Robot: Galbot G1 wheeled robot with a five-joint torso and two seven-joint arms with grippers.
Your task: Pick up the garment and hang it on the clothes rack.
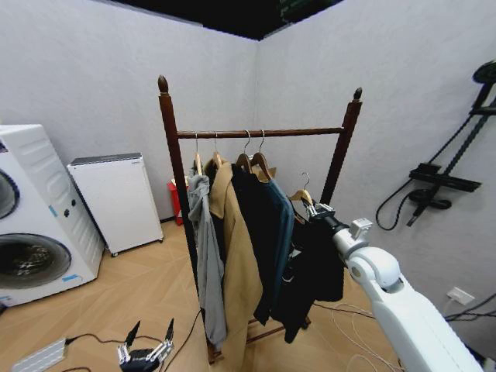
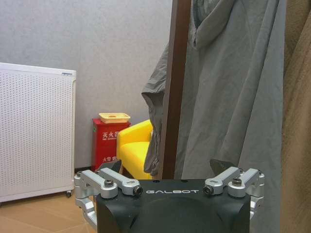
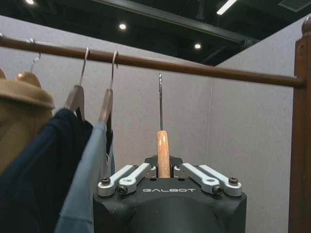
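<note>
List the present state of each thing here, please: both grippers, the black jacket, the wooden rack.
Right gripper: shut on the pale wooden hanger.
Plain black long-sleeved jacket: held up on that hanger, hook below the bar, not yet hung.
Dark reddish-brown wooden rack: upright, four garments hanging.
Left gripper: open, held well above the floor.

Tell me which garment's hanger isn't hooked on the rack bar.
The black long-sleeved jacket on the pale wooden hanger: the right tool holds it below the dark wooden bar, hook free; the other hangers are hooked on.
</note>
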